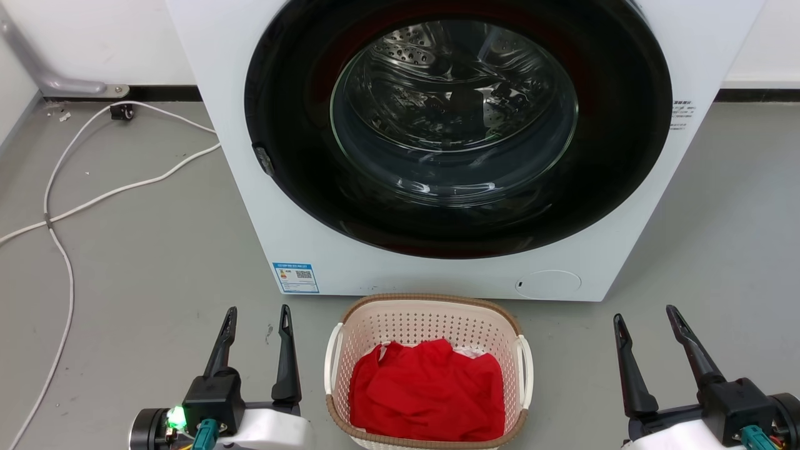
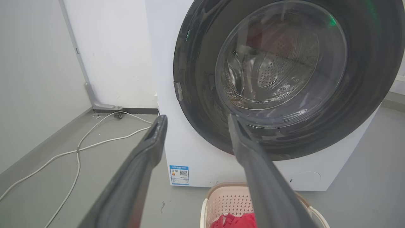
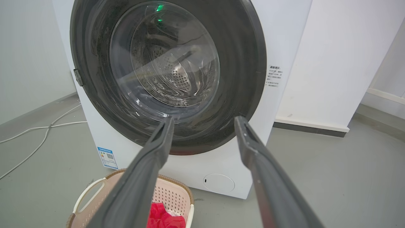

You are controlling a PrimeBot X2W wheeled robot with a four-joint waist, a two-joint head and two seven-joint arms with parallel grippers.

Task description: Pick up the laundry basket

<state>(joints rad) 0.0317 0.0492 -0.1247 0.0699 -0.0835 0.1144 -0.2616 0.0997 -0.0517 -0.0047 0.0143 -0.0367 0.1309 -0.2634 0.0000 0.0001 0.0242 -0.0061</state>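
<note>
Left gripper (image 1: 259,309): lower left of the head view. 2 dark fingers spread wide, nothing between them. Hangs above the grey floor (image 1: 144,269) just left of the basket, not touching it. Green light lit at the wrist.

White cable (image 1: 62,206): 2 strands trailing across the floor at far left.

Blue label (image 1: 296,277): lower left corner of the machine front.

Laundry basket (image 1: 431,325): centre foreground, upright on the floor directly before the washing machine, between the 2 grippers and touched by neither.
- Build: pale pink-cream perforated walls, brown woven-look rim, 1 white handle on each side.
- Contents: 1 crumpled red garment (image 1: 428,387) covering most of the bottom, and a bit of white cloth (image 1: 470,354) showing at its back right edge.

Washing machine (image 1: 375,275): white front-loader behind the basket. Round dark door (image 1: 300,156) with a glass window, perforated metal drum (image 1: 412,53) seen through it.

Round white cover (image 1: 548,284): lower right of the machine front.

Right gripper (image 1: 644,312): lower right of the head view. 2 fingers spread wide, holding nothing, well to the right of the basket.
</note>
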